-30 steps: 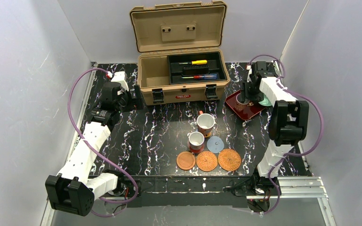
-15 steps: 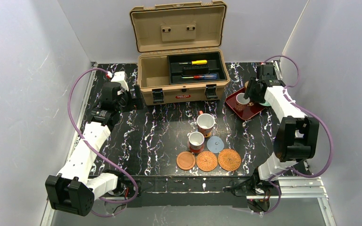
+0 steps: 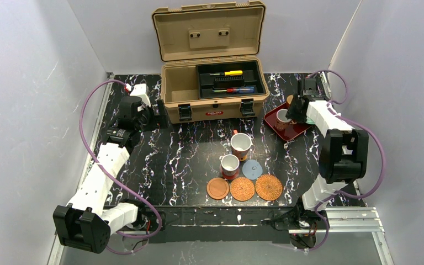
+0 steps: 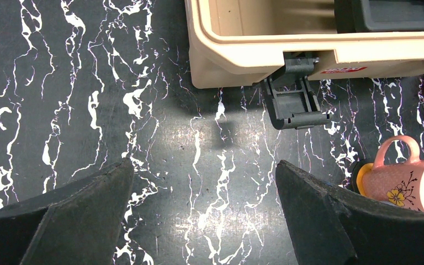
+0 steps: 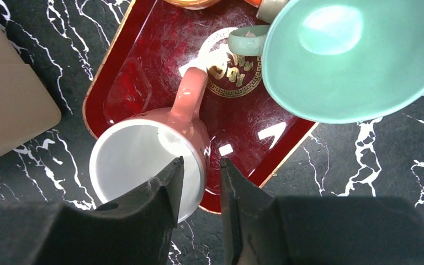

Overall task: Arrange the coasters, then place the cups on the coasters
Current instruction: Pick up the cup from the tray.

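Observation:
Four coasters lie near the front edge: a smooth brown one (image 3: 218,188), two woven orange ones (image 3: 242,189) (image 3: 269,187) and a blue-grey one (image 3: 252,168). Two reddish cups (image 3: 241,144) (image 3: 230,164) stand on the table behind them. A pink cup (image 5: 143,160) (image 3: 282,116) stands on the dark red tray (image 5: 143,72) beside a teal cup (image 5: 353,55). My right gripper (image 5: 201,163) (image 3: 291,113) straddles the pink cup's rim, one finger inside and one outside, with a thin gap still showing. My left gripper (image 4: 204,171) (image 3: 160,117) hangs wide open over bare table.
An open tan toolbox (image 3: 215,88) with tools stands at the back centre, its latch (image 4: 295,102) just beyond my left fingers. A flowered pink cup (image 4: 403,185) shows at the right of the left wrist view. An orange cup (image 5: 193,3) sits at the tray's far end.
My right gripper's jaws have narrowed around the pink cup's wall. The left arm has not moved.

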`<state>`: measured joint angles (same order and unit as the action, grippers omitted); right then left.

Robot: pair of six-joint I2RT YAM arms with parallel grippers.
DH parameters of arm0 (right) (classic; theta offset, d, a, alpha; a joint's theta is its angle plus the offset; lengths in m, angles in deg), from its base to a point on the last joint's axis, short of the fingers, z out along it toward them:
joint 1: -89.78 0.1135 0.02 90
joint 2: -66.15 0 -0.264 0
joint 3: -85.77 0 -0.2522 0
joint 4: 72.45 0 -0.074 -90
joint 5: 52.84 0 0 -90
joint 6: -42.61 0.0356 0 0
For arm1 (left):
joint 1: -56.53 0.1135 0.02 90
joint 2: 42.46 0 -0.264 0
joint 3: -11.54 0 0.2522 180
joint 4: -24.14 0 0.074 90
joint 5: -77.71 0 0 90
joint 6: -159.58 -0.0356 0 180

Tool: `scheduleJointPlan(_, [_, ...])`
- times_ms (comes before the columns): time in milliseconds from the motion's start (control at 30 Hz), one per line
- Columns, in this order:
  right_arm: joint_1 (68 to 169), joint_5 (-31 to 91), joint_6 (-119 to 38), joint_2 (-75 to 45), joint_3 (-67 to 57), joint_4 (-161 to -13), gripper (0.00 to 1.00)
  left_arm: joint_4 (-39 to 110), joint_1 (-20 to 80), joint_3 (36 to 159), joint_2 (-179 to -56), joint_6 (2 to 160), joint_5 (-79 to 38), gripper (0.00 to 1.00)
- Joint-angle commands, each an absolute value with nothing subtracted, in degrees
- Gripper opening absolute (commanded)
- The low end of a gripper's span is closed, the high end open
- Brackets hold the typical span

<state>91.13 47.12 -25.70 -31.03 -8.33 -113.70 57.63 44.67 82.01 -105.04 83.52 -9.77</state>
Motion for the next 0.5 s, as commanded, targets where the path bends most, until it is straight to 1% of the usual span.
scheduleJointPlan(0, [91.01, 47.39, -24.49, -31.6, -9.4, -111.61, 0.36, 58.12, 44.34, 82.43, -104.68, 83.38, -9.86, 0.99])
scheduleJointPlan(33, [91.01, 47.3, -24.54, -31.6, -9.45, -111.46, 0.33, 58.12, 44.32, 82.43, -104.68, 83.38, -9.83, 0.99])
scheduleJointPlan(200, [91.01, 47.06, -25.57, -31.55, -8.85, -110.73, 0.02, 58.12, 44.31, 82.43, -104.72, 83.38, -9.92, 0.99])
scheduleJointPlan(367, [91.01, 46.93, -30.33, -29.95, -6.04, -110.25, 0.01, 58.2, 44.32, 82.44, -104.68, 83.38, -9.75, 0.99])
scheduleJointPlan(467, [91.01, 44.1, -35.84, -27.2, -5.93, -108.34, 0.01, 58.2, 44.31, 82.52, -104.68, 83.33, -9.81, 0.99])
